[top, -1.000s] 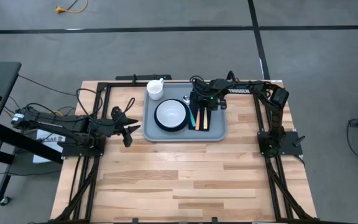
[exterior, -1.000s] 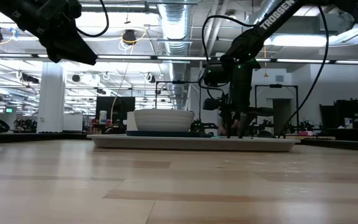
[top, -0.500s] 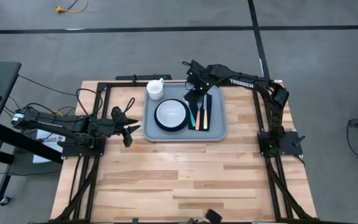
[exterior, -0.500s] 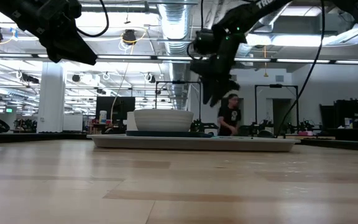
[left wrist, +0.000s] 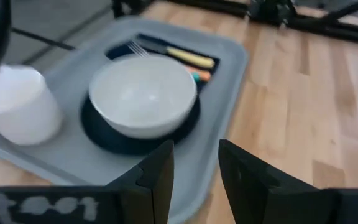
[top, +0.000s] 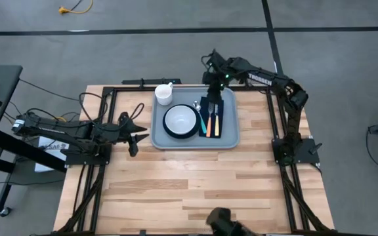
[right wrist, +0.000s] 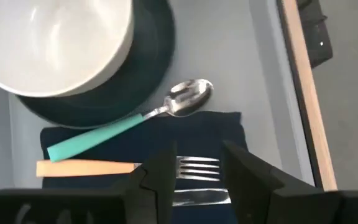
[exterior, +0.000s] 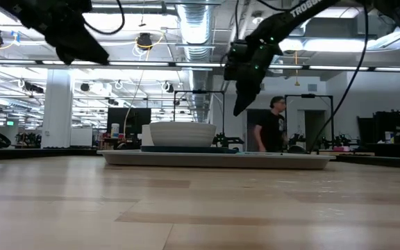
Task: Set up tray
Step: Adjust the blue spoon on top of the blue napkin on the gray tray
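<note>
High view: the right gripper (top: pixel 214 91) hangs above the far end of the dark napkin (top: pixel 214 118), jaws a little apart with nothing between them. The napkin's cutlery lies beside the white bowl (top: pixel 180 118) on the tray (top: pixel 231 139). The left gripper (top: pixel 136 134), slightly parted and empty, waits beside the tray's left rim.

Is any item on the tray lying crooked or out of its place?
Slightly. The teal-handled spoon lies slanted, its bowl off the navy napkin on the tray, its handle against the plate. The fork lies straight on the napkin.
</note>
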Robot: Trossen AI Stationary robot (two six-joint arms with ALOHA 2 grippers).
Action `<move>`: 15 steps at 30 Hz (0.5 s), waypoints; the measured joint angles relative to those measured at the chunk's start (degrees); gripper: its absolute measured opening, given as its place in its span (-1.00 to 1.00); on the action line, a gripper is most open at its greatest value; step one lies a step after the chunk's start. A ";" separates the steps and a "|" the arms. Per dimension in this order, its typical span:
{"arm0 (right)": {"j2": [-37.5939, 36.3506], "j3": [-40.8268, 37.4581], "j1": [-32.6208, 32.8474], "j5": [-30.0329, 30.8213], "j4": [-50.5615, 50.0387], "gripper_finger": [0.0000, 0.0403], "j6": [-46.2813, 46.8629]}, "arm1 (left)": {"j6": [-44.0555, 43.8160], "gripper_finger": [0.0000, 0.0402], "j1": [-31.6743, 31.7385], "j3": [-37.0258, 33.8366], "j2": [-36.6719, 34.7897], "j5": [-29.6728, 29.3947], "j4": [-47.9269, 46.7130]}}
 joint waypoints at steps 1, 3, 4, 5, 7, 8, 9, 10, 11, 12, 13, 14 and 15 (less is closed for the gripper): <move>0.00 0.00 -1.08 -1.33 0.00 -0.42 0.21 | 0.77 -0.43 0.06 0.73 0.00 -1.13 -0.06; 0.00 0.00 -3.02 -2.50 0.17 -0.42 1.79 | 2.27 -0.43 0.60 2.39 0.00 -3.91 -0.08; 0.01 0.00 -3.80 -2.61 0.27 -0.42 3.05 | 2.99 -0.43 1.12 3.31 0.00 -4.96 -0.20; 0.02 0.00 -4.45 -2.64 0.28 -0.42 4.45 | 3.94 -0.43 1.87 4.21 -0.02 -5.54 -0.47; 0.02 0.00 -5.42 -2.67 0.31 -0.42 6.91 | 6.08 -0.43 3.90 5.65 -0.02 -5.59 -0.61; 0.02 0.00 -5.60 -2.65 0.30 -0.42 7.19 | 7.23 -0.43 5.17 6.11 -0.02 -5.31 -0.51; 0.02 0.00 -5.70 -2.60 0.33 -0.42 7.17 | 8.19 -0.43 6.65 6.46 -0.02 -4.89 -0.36; 0.02 0.00 -5.71 -2.38 0.53 -0.42 7.06 | 8.91 -0.43 8.26 6.81 -0.02 -4.58 -0.38; 0.02 0.00 -5.57 -2.21 0.87 -0.42 6.63 | 9.52 -0.43 10.17 7.08 -0.02 -4.28 -0.38; 0.04 0.00 -5.41 -2.23 1.15 -0.42 6.13 | 10.14 -0.43 12.29 7.24 -0.02 -3.49 -0.41; 0.05 0.00 -5.26 -2.23 1.45 -0.42 5.78 | 10.61 -0.43 14.59 7.32 -0.02 -2.32 -0.59; 0.07 0.00 -4.97 -2.23 1.87 -0.42 5.47 | 10.70 -0.43 17.17 7.34 -0.02 -0.84 -0.92; 0.08 0.00 -4.70 -2.21 2.29 -0.42 5.20 | 10.71 -0.43 19.81 7.34 -0.02 1.20 -1.49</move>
